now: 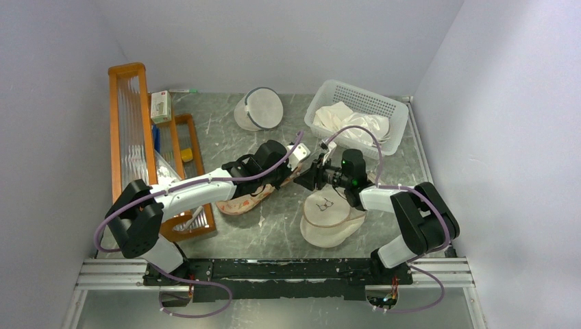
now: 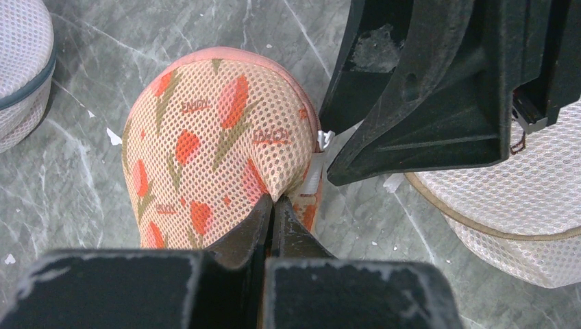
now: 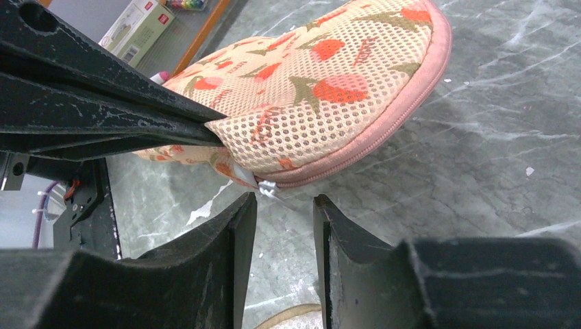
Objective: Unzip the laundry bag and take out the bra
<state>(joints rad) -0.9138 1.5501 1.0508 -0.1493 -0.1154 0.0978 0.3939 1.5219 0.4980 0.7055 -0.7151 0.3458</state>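
Note:
The peach laundry bag [image 2: 205,130] with red-orange print and pink trim lies on the marble table, and its near lobe is lifted. My left gripper [image 2: 274,203] is shut, pinching a fold of the bag's mesh near the seam. My right gripper [image 3: 284,201] is open and faces the bag's edge from the other side. The small white zipper pull [image 3: 268,188] hangs just in front of its fingertips, not between them. From above, the left gripper [image 1: 293,171] and right gripper [image 1: 307,177] meet over the laundry bag [image 1: 240,203]. The bag looks zipped along the pink edge. The bra is hidden.
A round cream pouch [image 1: 329,221] with a black icon lies under the right arm. A white mesh dome bag [image 1: 259,110] sits at the back. A white basket [image 1: 397,110] with white cloth stands back right. A wooden rack [image 1: 130,123] and a small box [image 1: 161,106] stand left.

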